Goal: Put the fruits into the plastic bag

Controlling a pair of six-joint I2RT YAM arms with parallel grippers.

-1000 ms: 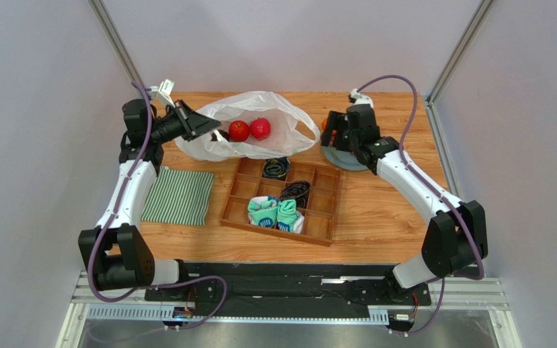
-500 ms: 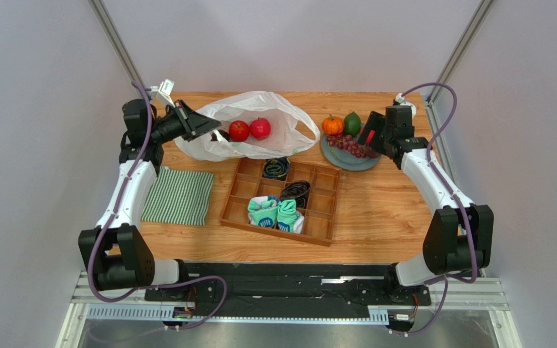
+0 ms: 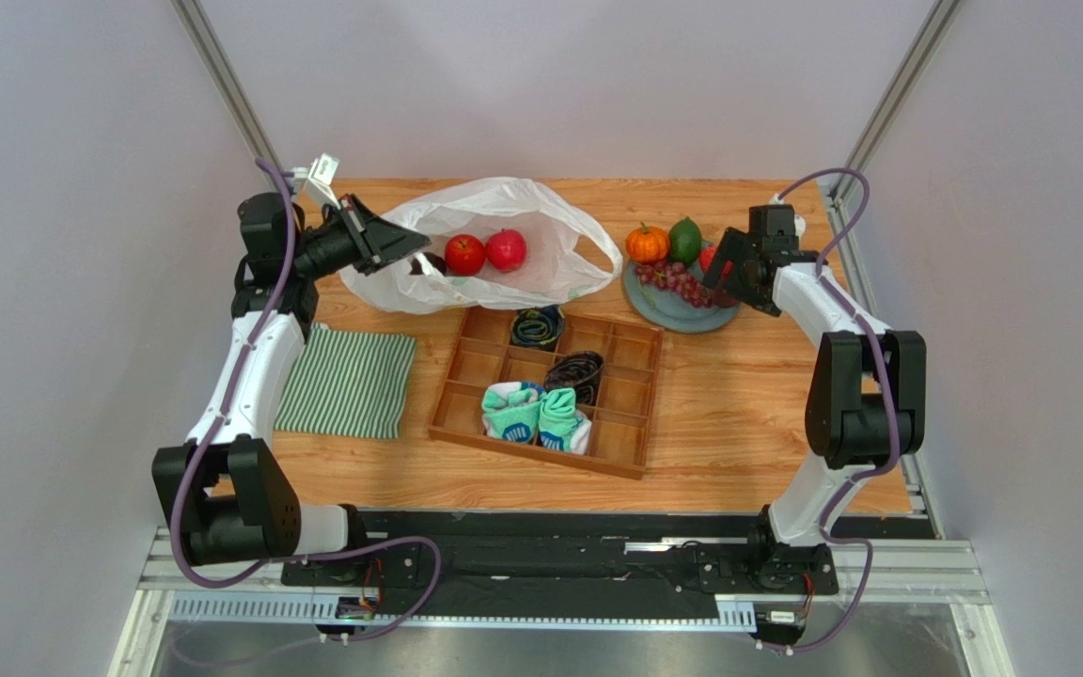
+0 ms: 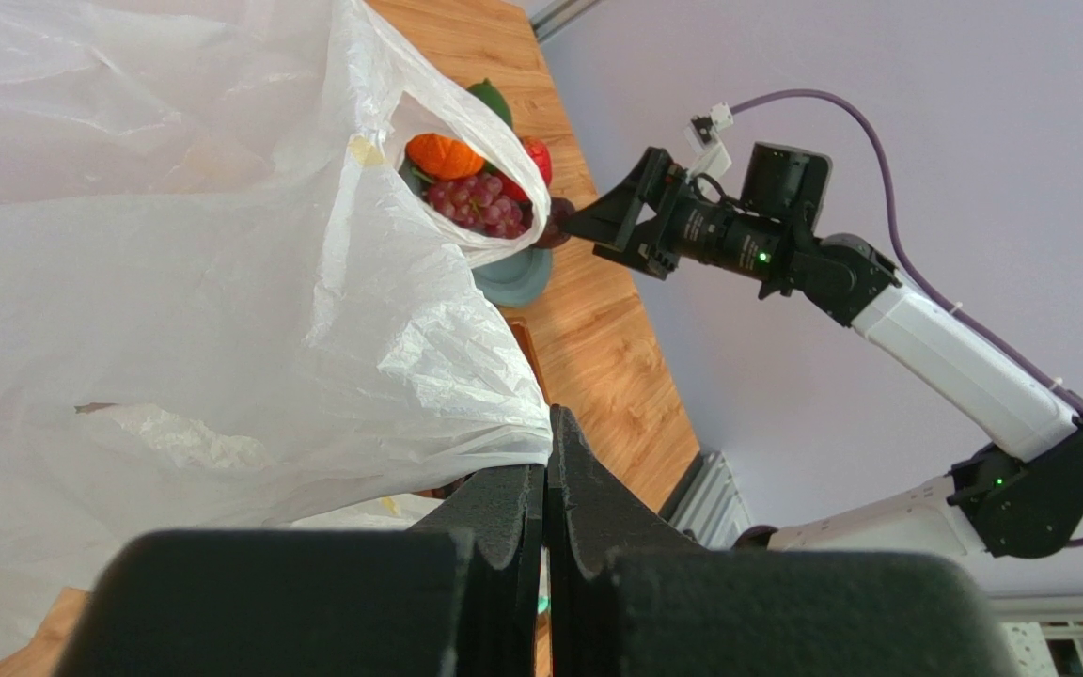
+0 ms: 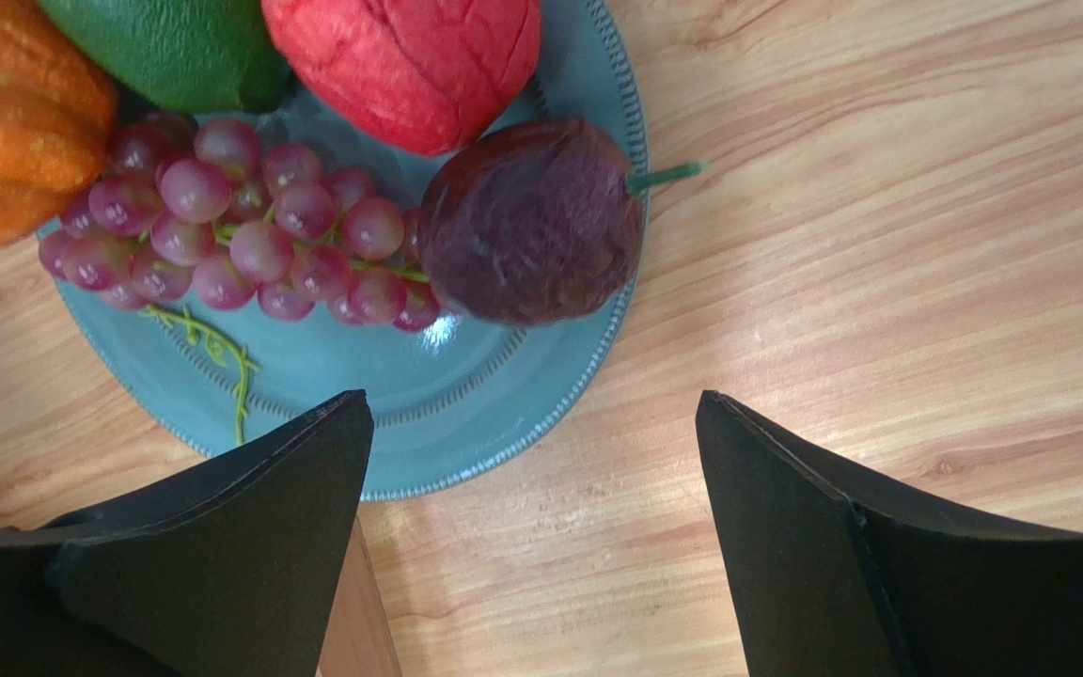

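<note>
Fetching the next fruit looks like the step in hand. The right gripper (image 5: pixel 529 423), spread wide and empty, hovers over the near rim of the round teal plate (image 5: pixel 321 360), just short of the wrinkled dark purple fruit (image 5: pixel 533 219). It should next descend and close on that fruit. Farther across the tabletop, the left gripper (image 4: pixel 547 440) is pressed together on the thin white plastic bag (image 3: pixel 547 226), which has two red apples (image 3: pixel 465 255) inside.

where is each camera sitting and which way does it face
Top external: above and behind the bases, looking down at the table; both arms show, left hand shut on the plastic bag.
Left wrist: looks past the bag toward the right hand; own shut hand at bottom.
Right wrist: looks down at the plate; own open fingers at bottom.
All three share the grapes.
</note>
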